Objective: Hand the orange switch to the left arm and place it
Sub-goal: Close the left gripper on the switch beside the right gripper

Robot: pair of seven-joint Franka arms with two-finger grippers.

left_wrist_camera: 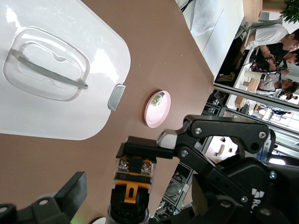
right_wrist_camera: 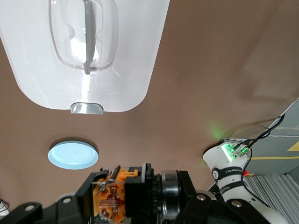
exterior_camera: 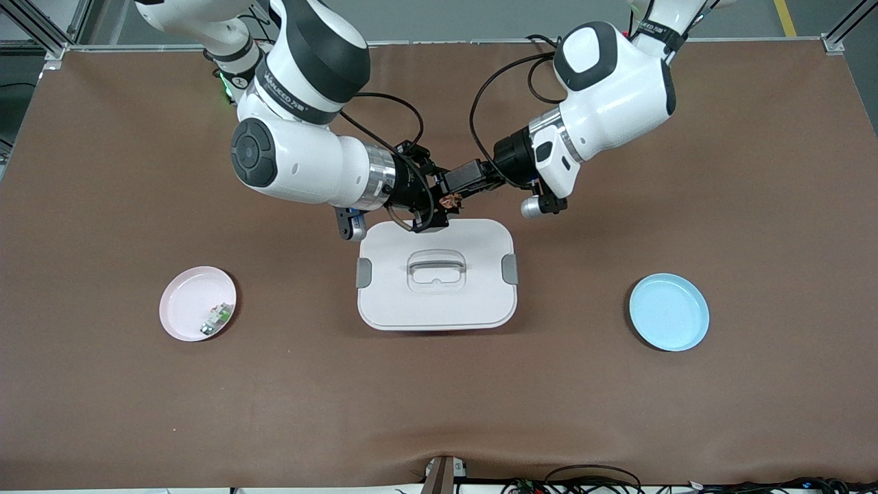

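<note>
— Brown matting is covering the whole table [exterior_camera: 103, 412], and both arms are reaching in from their bases to meet above the middle of it. See them?

— Yes. The big white box [exterior_camera: 436, 274] is sitting under them at the centre, lid on, grey latches at either end, handle lying in its recess. The arms are meeting over the box's edge farthest from the front camera.

— And the plates?

— A blue plate [exterior_camera: 669, 311] is lying toward the left arm's end of the table, well apart from the box. A pink plate [exterior_camera: 197, 303] is lying toward the right arm's end, with a small white-and-green component [exterior_camera: 218, 318] resting in it near the rim.

— What is the right gripper [exterior_camera: 439, 203] doing?

— It is hanging in the air over that edge of the box, fingers clamped tight on the orange switch [exterior_camera: 451, 201]. In the right wrist view the orange switch is sitting gripped between the dark fingers, orange end outward.

— And the left gripper [exterior_camera: 458, 186]?

— It is pointing straight at the other one, jaws spread as wide as they go, one finger [left_wrist_camera: 70, 193] standing to either side of the switch. I am not seeing those fingers pressing on it, so the switch is hanging in the right gripper's hold alone, up above the table and not touching the box.
</note>
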